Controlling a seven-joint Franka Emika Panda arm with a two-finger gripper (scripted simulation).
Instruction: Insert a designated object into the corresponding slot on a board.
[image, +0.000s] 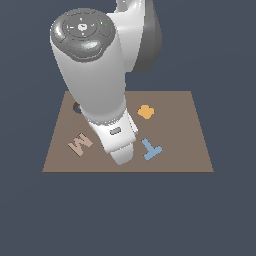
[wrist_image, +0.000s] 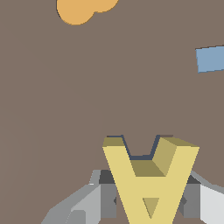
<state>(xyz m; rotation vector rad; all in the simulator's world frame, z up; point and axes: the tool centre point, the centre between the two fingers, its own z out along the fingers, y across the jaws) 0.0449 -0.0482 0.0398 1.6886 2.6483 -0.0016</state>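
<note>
- The yellow letter A (wrist_image: 151, 183) shows only in the wrist view, clamped between the grey fingers (wrist_image: 107, 194) of the gripper (wrist_image: 151, 197), one on each side of it.
- A thin dark outline of the slot (wrist_image: 140, 156) peeks out along the letter's legs, so the letter sits over or partly in the slot; how deep it sits I cannot tell.
- In the exterior view the arm (image: 95, 75) hides both letter and slot.
- On the brown board (image: 185, 150), taking the gripper as the dial's centre in the exterior view, a blue T (image: 151, 149) lies just beside it at 3 o'clock, an orange blob (image: 145, 112) near at 1, and a tan M (image: 80, 143) at 9.
- A dark round recess (image: 76, 107) peeks out at 10 o'clock, near the board's far edge.
- The board's near strip is bare, and a flat dark blue-grey ground surrounds the board.
</note>
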